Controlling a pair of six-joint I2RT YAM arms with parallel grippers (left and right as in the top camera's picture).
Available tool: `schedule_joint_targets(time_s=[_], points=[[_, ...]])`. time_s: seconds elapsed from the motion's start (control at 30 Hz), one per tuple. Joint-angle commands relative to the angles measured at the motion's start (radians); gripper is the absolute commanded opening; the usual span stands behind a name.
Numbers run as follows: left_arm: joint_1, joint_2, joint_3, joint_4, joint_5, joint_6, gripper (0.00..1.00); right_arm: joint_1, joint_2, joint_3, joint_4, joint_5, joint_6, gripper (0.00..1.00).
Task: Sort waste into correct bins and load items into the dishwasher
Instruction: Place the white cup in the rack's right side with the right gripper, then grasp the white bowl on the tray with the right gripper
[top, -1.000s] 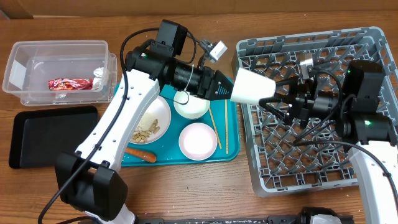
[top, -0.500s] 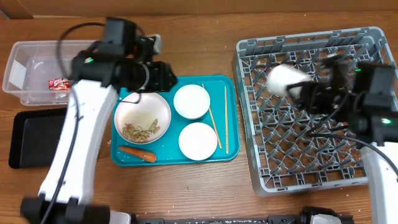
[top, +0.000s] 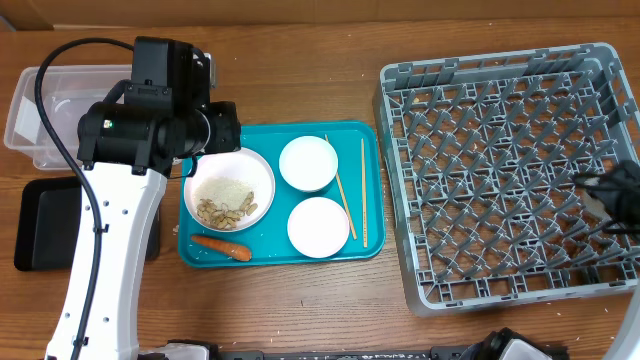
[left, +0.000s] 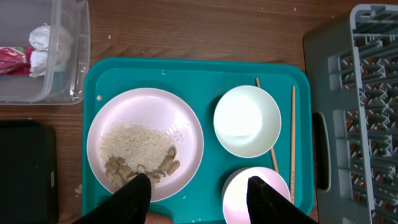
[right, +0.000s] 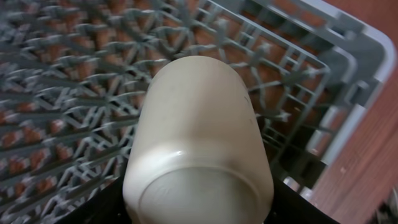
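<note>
White cup (right: 199, 143), base toward cam, over grey rack (right: 62, 93); plate (left: 180, 124) w/ rice (left: 134, 140) near rack.

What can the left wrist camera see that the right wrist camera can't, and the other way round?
Only the left wrist view: the teal tray with the plate of rice, two bowls and chopsticks, plus the clear tub holding the red wrapper. Only the right wrist view: the white cup, close up. Both: the grey dish rack, at the right edge in one, behind the cup in the other.
</note>
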Motion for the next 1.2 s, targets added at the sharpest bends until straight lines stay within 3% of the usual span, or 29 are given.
schedule_joint_targets(time_s=[0.0, 0.47, 0.53, 0.63, 0.67, 0.87, 1.03, 1.17], points=[[0.006, -0.001, 0.017, 0.007, -0.029, -0.021, 0.52, -0.035, 0.043, 0.013, -0.008, 0.037, 0.045, 0.55], [0.005, 0.000, 0.017, 0.007, -0.028, -0.021, 0.52, -0.037, 0.200, -0.055, -0.018, -0.069, 0.045, 0.64], [0.005, 0.000, 0.017, 0.007, -0.028, -0.021, 0.53, -0.037, 0.202, -0.059, -0.015, -0.074, 0.045, 0.70], [0.005, 0.000, 0.017, 0.007, -0.028, -0.021, 0.57, -0.038, 0.202, -0.059, -0.014, -0.087, 0.044, 0.93], [0.005, 0.000, 0.017, 0.007, -0.028, -0.021, 0.58, -0.038, 0.202, -0.059, -0.014, -0.087, 0.044, 0.96], [0.005, 0.000, 0.017, 0.006, -0.028, -0.021, 0.64, -0.037, 0.200, 0.003, -0.029, -0.171, 0.027, 0.93], [0.005, 0.000, 0.017, 0.006, -0.029, -0.021, 0.68, 0.008, 0.196, 0.152, -0.037, -0.466, -0.116, 0.90], [0.006, 0.000, 0.016, 0.002, -0.050, -0.021, 0.68, 0.145, 0.196, 0.243, -0.029, -0.641, -0.227, 0.90]])
